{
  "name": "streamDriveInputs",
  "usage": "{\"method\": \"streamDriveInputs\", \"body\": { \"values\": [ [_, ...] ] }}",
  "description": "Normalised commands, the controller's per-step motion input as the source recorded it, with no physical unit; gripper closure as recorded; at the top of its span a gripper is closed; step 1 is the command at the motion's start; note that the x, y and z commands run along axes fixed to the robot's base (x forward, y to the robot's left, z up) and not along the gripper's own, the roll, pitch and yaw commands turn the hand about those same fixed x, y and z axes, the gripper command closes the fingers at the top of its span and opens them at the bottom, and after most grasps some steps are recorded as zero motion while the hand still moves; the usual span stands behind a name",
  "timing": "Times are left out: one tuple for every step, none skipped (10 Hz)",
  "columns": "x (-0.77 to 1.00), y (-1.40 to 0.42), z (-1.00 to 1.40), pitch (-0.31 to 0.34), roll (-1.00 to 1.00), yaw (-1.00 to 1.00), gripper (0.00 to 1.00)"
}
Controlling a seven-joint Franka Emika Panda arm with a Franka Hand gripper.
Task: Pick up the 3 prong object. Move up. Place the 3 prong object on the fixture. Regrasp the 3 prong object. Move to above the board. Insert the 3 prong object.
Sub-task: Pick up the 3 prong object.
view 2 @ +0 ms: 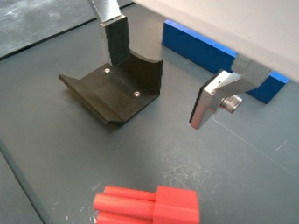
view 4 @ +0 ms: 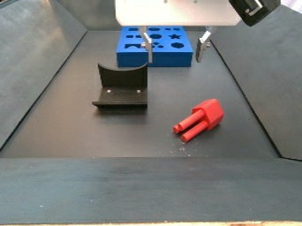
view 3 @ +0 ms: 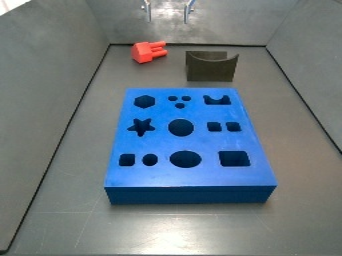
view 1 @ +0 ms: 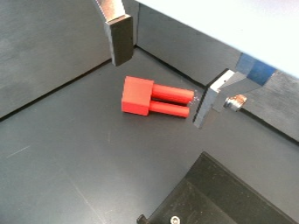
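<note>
The red 3 prong object (view 1: 152, 98) lies on its side on the dark floor, also seen in both side views (view 3: 147, 51) (view 4: 200, 119). My gripper (view 1: 162, 92) hangs open well above the floor, with nothing between its fingers (view 2: 117, 42). In a side view the gripper (view 4: 175, 60) is up between the 3 prong object and the fixture (view 4: 120, 88). The dark fixture (view 2: 117, 87) with its curved notch stands empty beside the red piece (view 2: 146, 206). The blue board (view 3: 187, 140) with its cut-out holes lies flat farther off.
Grey walls enclose the floor on all sides (view 3: 80, 90). The board's edge (view 2: 216, 57) shows behind the fixture in a wrist view. A dark slab (view 1: 222, 197) sits at the frame's corner in a wrist view.
</note>
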Motion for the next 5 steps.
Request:
{"method": "streamDriveInputs", "body": {
  "values": [
    [-0.02,0.01,-0.03,-0.037,0.00,0.00,0.00],
    [0.04,0.00,-0.16,-0.206,0.00,-0.01,0.00],
    [-0.05,0.07,-0.18,-0.123,0.00,-0.06,0.00],
    [-0.42,0.17,-0.17,-0.209,0.00,-0.35,0.00],
    [-0.52,0.23,-0.27,-0.240,0.00,-0.56,0.00]
  ]
}}
